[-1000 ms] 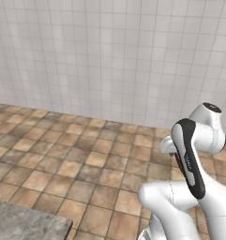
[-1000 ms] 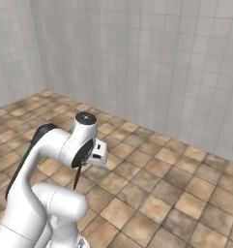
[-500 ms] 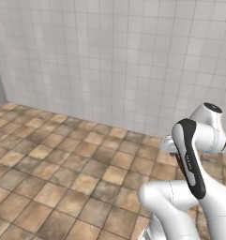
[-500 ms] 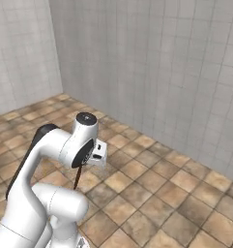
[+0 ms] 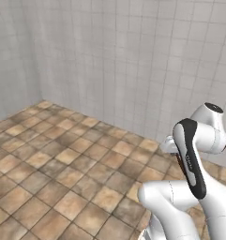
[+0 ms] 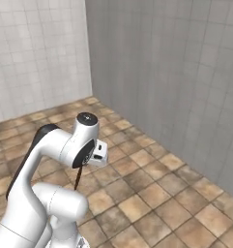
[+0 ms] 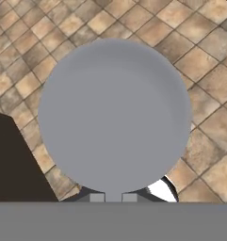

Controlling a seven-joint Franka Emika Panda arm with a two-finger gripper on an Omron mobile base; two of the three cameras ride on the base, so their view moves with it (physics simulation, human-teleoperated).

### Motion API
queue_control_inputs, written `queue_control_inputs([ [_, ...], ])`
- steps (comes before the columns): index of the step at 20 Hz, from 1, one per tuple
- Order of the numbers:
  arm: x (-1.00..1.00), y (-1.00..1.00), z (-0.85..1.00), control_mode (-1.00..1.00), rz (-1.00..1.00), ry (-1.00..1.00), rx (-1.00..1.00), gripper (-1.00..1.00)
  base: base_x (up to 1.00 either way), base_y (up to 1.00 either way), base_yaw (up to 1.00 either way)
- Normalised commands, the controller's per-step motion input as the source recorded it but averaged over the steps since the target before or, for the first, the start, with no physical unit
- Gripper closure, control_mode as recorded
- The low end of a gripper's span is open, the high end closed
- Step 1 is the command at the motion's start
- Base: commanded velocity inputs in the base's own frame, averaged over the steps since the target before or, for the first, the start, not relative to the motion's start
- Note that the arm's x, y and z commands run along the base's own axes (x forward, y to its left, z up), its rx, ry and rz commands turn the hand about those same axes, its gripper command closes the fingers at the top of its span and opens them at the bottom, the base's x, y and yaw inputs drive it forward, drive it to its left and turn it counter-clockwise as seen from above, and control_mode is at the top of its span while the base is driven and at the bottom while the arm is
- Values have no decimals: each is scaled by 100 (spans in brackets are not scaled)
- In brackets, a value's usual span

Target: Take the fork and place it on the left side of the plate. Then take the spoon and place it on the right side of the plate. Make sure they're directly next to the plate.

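The spoon [image 7: 114, 115] is held in the gripper [image 7: 113, 197], and in the hand view its round silvery-grey bowl spreads wide across the middle of the picture, close to the camera. The bowl's lower edge narrows down to the two small light grey finger tips [image 7: 96, 197], which sit close together at the bottom of that view, clamped tight on the spoon with almost no gap between them. In the right base view the spoon's thin dark handle [image 6: 78, 178] hangs down below the arm's hand, just beside the white forearm, tilted slightly off vertical. In the left base view a small sliver of the same dark handle [image 5: 179, 162] shows behind the arm's dark-striped link. Around the spoon bowl in the hand view lies a floor [image 7: 205, 70] of brown and tan square tiles, and a dark brown shape cuts across the lower left corner of that view; what it is cannot be told. The white arm [image 6: 50, 160] with its dark joints is folded up close over its own base. Both base views show the tiled floor [image 5: 63, 159] stretching away to walls [image 5: 133, 61] of pale grey square tiles, which meet in a corner [image 6: 87, 48]. The stretch of floor between the arm and the walls is open tile.
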Motion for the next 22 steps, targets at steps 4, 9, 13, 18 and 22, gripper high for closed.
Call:
queue_control_inputs([
  [4, 0, 0, 0, 100, 0, 0, 0, 100, 80, 1, 44],
  [9, 0, 0, 0, 100, 0, 0, 0, 100, 77, 0, 48],
  [13, 0, 0, 0, 100, 0, 0, 0, 100, 76, 0, 48],
  [18, 0, 0, 0, 100, 0, 0, 0, 100, 79, 0, 44],
  [22, 0, 0, 0, 100, 0, 0, 0, 100, 83, 2, 40],
])
